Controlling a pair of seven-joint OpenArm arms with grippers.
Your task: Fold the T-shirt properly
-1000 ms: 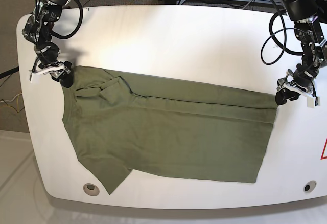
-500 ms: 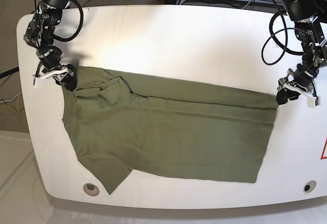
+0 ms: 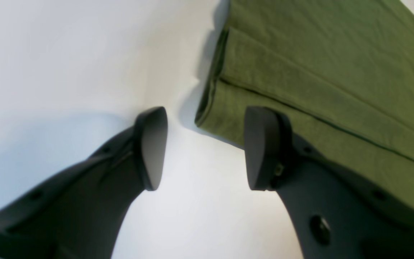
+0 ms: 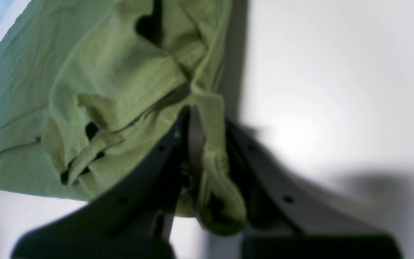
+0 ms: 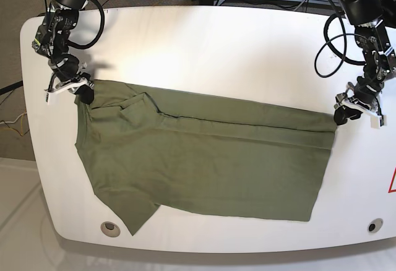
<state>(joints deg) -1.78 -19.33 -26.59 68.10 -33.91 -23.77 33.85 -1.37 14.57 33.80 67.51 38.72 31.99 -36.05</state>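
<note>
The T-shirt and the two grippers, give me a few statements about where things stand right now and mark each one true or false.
1. The right gripper is shut on a bunched edge of the T-shirt. True.
2. The left gripper has cloth clamped between its fingers. False: its jaws stand open, with the shirt's folded corner just ahead of the gap.
3. The T-shirt lies on a white table. True.
4. The shirt is folded into a small square. False: it is spread long across the table, with one strip folded over along its far edge.
5. A big logo is printed on the shirt. False: the visible cloth is plain green.
</note>
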